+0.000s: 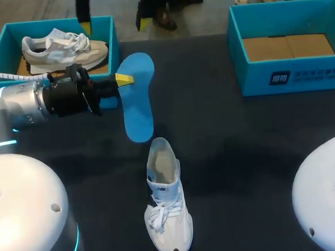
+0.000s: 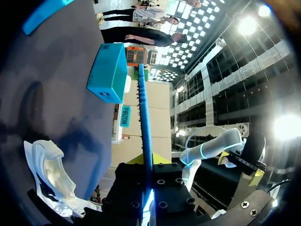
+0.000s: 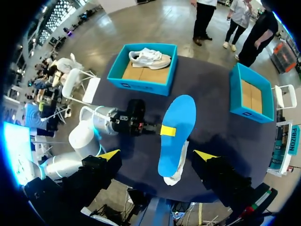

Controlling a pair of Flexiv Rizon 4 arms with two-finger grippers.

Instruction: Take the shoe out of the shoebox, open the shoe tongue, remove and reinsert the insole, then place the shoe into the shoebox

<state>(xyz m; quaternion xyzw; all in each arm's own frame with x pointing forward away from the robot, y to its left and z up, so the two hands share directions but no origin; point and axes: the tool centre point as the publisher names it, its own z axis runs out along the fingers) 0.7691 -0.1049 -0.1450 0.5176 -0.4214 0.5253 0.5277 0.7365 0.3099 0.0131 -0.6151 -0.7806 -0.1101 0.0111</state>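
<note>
left gripper clamps the blue insole nearer its wide end, long axis aimed at the heel of the shoe; right gripper gapes wide, farther off.

Ahead of the right gripper, the flat blue foam insole covers most of the white lace-up shoe.

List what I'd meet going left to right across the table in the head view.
Left shoebox with a shoe inside → blue insole → white shoe on the table → right shoebox.
</note>
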